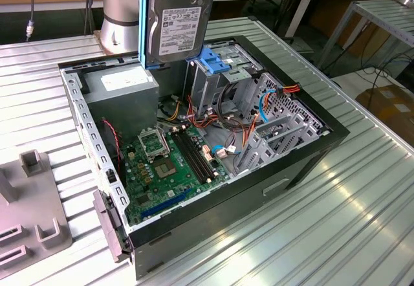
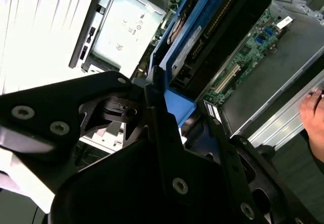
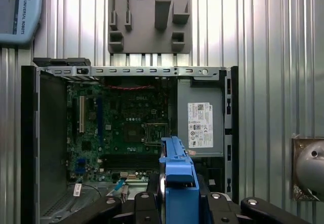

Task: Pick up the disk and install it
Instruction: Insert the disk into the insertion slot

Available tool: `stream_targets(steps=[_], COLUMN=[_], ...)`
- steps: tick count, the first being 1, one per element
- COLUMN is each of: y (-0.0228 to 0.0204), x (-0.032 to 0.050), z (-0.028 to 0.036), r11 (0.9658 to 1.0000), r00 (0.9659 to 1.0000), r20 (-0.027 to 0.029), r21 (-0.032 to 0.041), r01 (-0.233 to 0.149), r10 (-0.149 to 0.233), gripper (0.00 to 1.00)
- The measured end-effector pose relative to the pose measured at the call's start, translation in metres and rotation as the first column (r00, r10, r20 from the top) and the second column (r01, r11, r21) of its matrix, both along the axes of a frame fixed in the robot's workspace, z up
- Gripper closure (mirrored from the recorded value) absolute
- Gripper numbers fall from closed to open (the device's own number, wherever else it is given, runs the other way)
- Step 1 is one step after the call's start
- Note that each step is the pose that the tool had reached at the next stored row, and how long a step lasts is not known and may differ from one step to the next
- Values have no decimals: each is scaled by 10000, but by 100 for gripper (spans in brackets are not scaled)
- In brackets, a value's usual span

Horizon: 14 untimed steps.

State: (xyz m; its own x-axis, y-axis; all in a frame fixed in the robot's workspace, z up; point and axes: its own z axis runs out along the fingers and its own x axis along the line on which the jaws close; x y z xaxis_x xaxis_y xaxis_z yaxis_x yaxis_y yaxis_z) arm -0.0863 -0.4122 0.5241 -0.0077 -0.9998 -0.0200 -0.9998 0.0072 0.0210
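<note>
So the tool [image 3: 178,203] is clamped on the disk [image 1: 180,21], gripping it by the blue rails, and the disk hangs upright in the air over the back of the open computer case [image 1: 304,163]. In the exterior view it sits just above the gap between the power supply [image 1: 123,85] and the drive cage [image 1: 223,79] with the blue latch [image 1: 210,63]. It's not in any slot yet.

Stuff I'd worry about:

- Those rails are plastic, and the grip looks like it's on a narrow edge. If the disk slips or twists, it drops straight onto the motherboard [image 1: 168,163].
- The disk's lower corner looks really close to the blue latch. I can't tell whether they touch. Coming down a bit off-line would jam the rail on the cage's metal edge instead of going into the guides.
- There's a tangle of cables [image 1: 233,127] right by the cage, so they could easily get snagged or pinched.
- In the second wrist view there's a person's hand [image 2: 315,115] by the side of the case. I wouldn't want that near a moving arm.
</note>
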Motion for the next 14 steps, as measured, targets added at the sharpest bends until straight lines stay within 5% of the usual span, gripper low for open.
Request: stream_targets(steps=[14], y=[-52], x=[0], z=[0], r11=[10000], r00=[10000], r20=[0], r21=[0], r01=[0], r10=[0], gripper=[63])
